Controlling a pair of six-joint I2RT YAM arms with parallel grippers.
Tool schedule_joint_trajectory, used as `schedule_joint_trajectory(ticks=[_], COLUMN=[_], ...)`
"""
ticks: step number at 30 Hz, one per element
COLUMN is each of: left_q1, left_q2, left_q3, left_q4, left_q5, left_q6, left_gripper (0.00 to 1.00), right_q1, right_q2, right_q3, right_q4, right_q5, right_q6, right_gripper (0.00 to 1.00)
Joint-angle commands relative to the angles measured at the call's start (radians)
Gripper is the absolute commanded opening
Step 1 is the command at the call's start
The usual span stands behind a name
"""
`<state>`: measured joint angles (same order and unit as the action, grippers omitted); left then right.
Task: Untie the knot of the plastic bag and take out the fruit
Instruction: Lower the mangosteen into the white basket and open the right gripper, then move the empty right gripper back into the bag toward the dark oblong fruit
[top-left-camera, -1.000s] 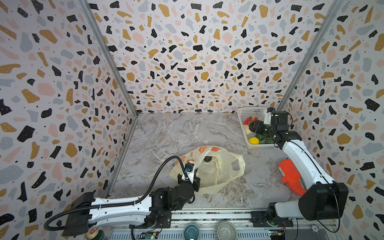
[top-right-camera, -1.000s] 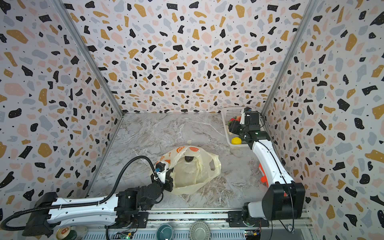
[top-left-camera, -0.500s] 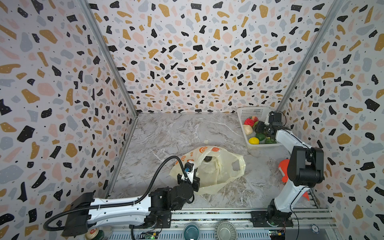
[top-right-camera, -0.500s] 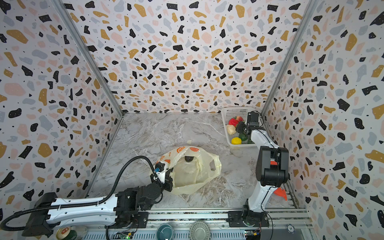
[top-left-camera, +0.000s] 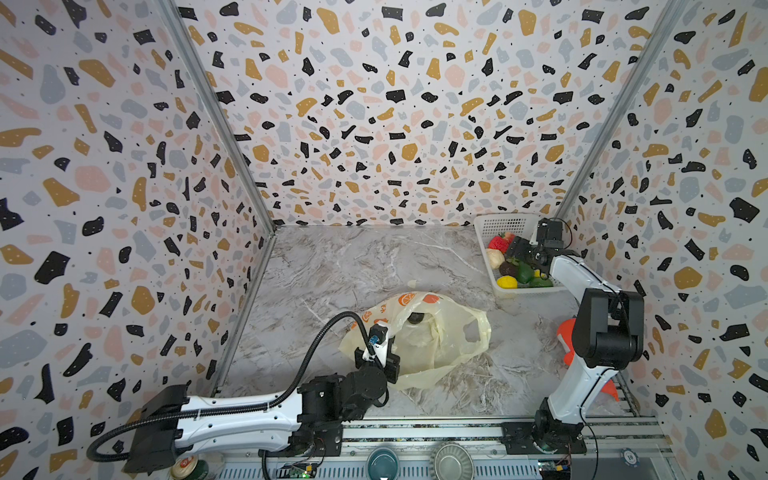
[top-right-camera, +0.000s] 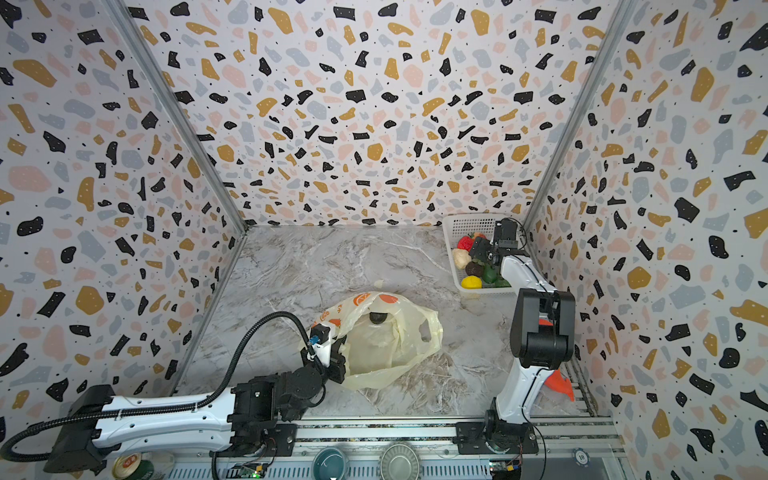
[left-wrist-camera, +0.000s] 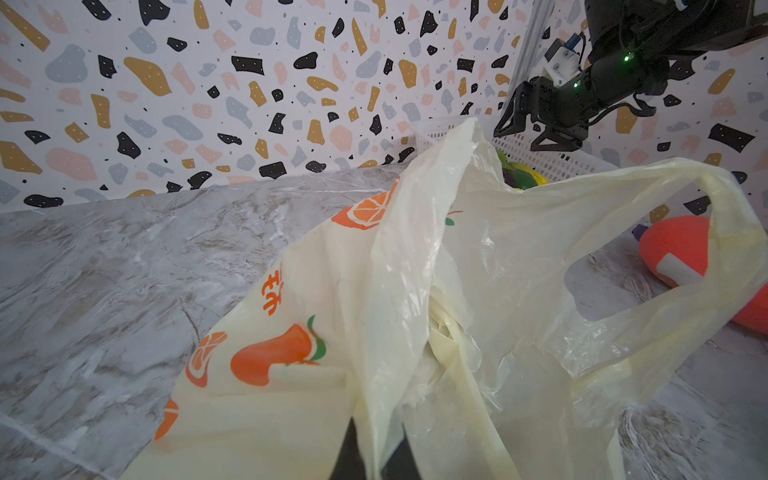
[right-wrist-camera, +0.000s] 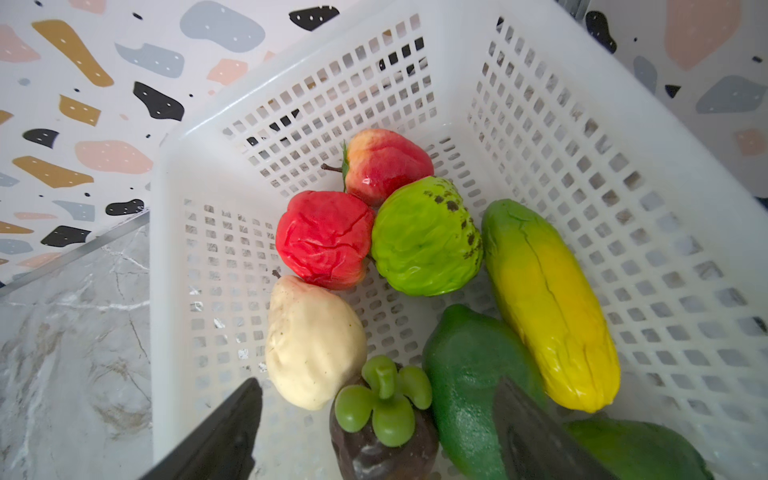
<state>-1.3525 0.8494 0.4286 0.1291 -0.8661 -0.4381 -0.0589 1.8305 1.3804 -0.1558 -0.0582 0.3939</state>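
Note:
The pale yellow plastic bag (top-left-camera: 432, 345) (top-right-camera: 386, 349) lies crumpled on the marble floor in both top views. Its mouth is slack and one handle loop (left-wrist-camera: 648, 232) lies open. The knot is out of view. A dark fruit (top-left-camera: 415, 318) (top-right-camera: 377, 318) shows through the bag. My left gripper (top-left-camera: 384, 361) (left-wrist-camera: 376, 455) is shut on a fold of the bag's near edge. My right gripper (top-left-camera: 518, 251) (right-wrist-camera: 376, 386) hangs open over the white basket (top-left-camera: 505, 222) (right-wrist-camera: 540, 145). A dark mangosteen (right-wrist-camera: 386, 449) with a green cap lies loose below its jaws, among several fruit.
An orange-red plush toy (top-left-camera: 564, 336) (left-wrist-camera: 673, 249) lies on the floor behind the right arm's raised elbow (top-left-camera: 609, 328). Terrazzo walls close in three sides. Two bowls (top-left-camera: 382, 464) sit under the front rail.
The right gripper is still over the basket, and that arm's elbow is still up off the floor. The left gripper and the bag have not moved.

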Motion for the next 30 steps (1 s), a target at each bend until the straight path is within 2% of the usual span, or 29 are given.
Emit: schedule_joint_trajectory(ticks=[1, 9, 18, 24, 30], left_q1=[-0.005, -0.005, -0.004, -0.005, -0.005], left_q2=[-0.001, -0.001, -0.004, -0.014, -0.019], left_q3=[0.005, 0.006, 0.010, 0.007, 0.010], left_q4=[0.030, 0.039, 0.068, 0.072, 0.072], left_q5=[-0.020, -0.034, -0.043, -0.043, -0.044], left_q6=[-0.005, 0.013, 0.062, 0.068, 0.078], left_gripper=[0.00, 0.00, 0.00, 0.00, 0.00], right_q1=[-0.002, 0.024, 0.153, 0.293, 0.529], right_q2=[-0.078, -0.205, -0.517, -0.687, -0.785], right_q3=[-0.009, -0.077, -0.205, -0.259, -0.252], right_q4=[0.006, -0.039, -0.194, -0.306, -0.374], right_q5=[-0.005, -0.091, -0.235, -0.288, -0.257], right_q6=[-0.011, -0.014, -0.015, -0.005, 0.054], right_gripper=[0.88, 0.88, 0.88, 0.88, 0.90])
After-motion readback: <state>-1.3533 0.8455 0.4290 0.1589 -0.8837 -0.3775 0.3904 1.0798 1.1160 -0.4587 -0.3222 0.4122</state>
